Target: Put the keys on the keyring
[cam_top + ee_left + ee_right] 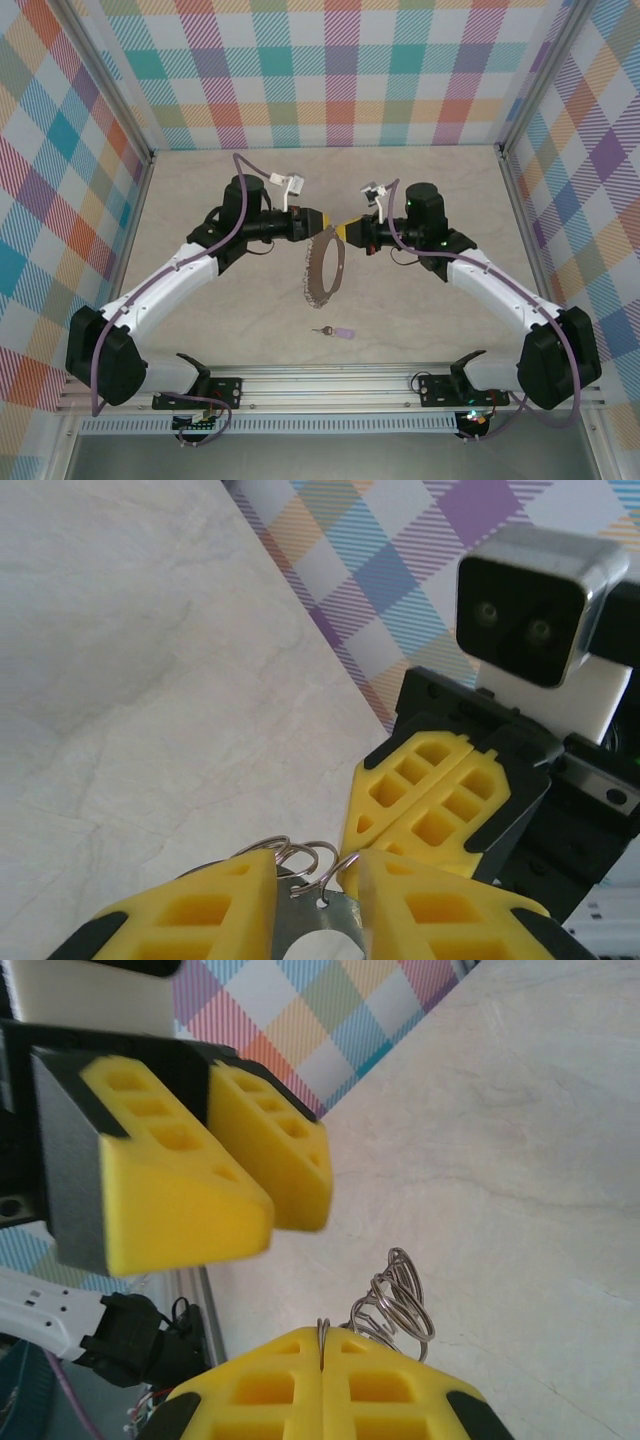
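- Key with lilac tag [335, 331]: flat on the table [430, 300], close to the middle of the near edge. Nothing is touching it, and it's not on the ring yet.
- Its long axis runs roughly along the near edge, key end to my left, tag to my right.
- Keyring [325, 265]: held up off the table, between the key and my grippers. The hoop hangs down towards the near edge, and I can't see anything hooked on its wire loops [395, 1300].
- Right gripper [347, 231]: fingers pressed together, pinching one of the hoop's thin wire loops.
- Left gripper [322, 222]: fingers sit either side of the rim with only a narrow gap. I can't tell if it's clamped.
- Key lies straight towards the near edge from both grippers, about equally far from each. Whichever lets go has to reach back and down for it.
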`<control>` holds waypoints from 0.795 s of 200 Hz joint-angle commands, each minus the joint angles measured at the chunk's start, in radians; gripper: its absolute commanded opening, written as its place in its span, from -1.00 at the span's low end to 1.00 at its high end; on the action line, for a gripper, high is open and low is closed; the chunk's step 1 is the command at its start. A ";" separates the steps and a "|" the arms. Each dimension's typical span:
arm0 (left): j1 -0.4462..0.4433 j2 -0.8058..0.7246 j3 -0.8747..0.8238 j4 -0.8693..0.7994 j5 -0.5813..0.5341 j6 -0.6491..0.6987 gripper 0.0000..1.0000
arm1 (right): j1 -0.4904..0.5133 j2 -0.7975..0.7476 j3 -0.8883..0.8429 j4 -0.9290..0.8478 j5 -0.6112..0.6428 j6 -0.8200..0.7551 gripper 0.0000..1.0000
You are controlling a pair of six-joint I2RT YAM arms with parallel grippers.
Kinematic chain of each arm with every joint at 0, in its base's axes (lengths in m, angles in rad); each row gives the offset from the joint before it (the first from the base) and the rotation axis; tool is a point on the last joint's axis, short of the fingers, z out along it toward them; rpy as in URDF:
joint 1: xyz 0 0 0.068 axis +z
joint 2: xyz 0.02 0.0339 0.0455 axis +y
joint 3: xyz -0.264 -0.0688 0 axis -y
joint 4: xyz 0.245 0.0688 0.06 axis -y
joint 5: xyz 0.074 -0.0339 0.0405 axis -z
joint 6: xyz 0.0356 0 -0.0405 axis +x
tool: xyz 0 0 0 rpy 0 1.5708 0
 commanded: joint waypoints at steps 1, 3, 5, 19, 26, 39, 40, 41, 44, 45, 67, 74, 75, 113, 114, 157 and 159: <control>-0.006 -0.058 -0.017 -0.009 -0.136 0.029 -0.42 | -0.002 0.059 -0.026 0.086 0.040 -0.004 -1.00; -0.006 -0.061 -0.018 -0.014 -0.146 0.029 -0.43 | -0.002 0.065 -0.028 0.094 0.041 0.000 -1.00; -0.006 -0.065 -0.020 -0.019 -0.157 0.029 -0.42 | -0.001 0.074 -0.031 0.103 0.043 0.003 -1.00; -0.006 -0.084 -0.036 -0.041 -0.211 0.035 -0.41 | 0.000 0.128 -0.049 0.161 0.051 0.030 -1.00; -0.006 -0.092 -0.043 -0.049 -0.228 0.037 -0.41 | 0.000 0.158 -0.056 0.197 0.055 0.047 -1.00; -0.006 -0.102 -0.055 -0.057 -0.245 0.041 -0.40 | 0.001 0.214 -0.062 0.265 0.053 0.074 -1.00; -0.006 -0.102 -0.055 -0.058 -0.246 0.042 -0.40 | 0.001 0.220 -0.062 0.270 0.054 0.076 -1.00; -0.006 -0.103 -0.057 -0.058 -0.247 0.042 -0.40 | 0.001 0.225 -0.062 0.274 0.054 0.078 -1.00; -0.006 -0.104 -0.058 -0.059 -0.249 0.043 -0.40 | 0.001 0.237 -0.062 0.287 0.055 0.083 -1.00; -0.006 -0.104 -0.059 -0.059 -0.249 0.043 -0.40 | 0.002 0.241 -0.062 0.291 0.056 0.084 -1.00; -0.006 -0.104 -0.070 -0.061 -0.255 0.044 -0.40 | 0.013 0.320 -0.060 0.345 0.099 0.081 -1.00; -0.006 -0.103 -0.074 -0.058 -0.257 0.044 -0.40 | 0.016 0.343 -0.058 0.351 0.118 0.078 -1.00; -0.006 -0.103 -0.076 -0.057 -0.258 0.044 -0.40 | 0.016 0.346 -0.058 0.350 0.121 0.077 -1.00; -0.006 -0.098 -0.090 -0.043 -0.257 0.037 -0.39 | 0.030 0.437 -0.076 0.343 0.237 0.045 -1.00; -0.006 -0.098 -0.091 -0.043 -0.257 0.038 -0.39 | 0.030 0.440 -0.076 0.343 0.239 0.045 -1.00; -0.006 -0.096 -0.110 -0.022 -0.256 0.030 -0.38 | 0.033 0.497 -0.130 0.376 0.270 0.066 -1.00; -0.006 -0.096 -0.111 -0.020 -0.256 0.029 -0.38 | 0.035 0.498 -0.133 0.378 0.270 0.067 -1.00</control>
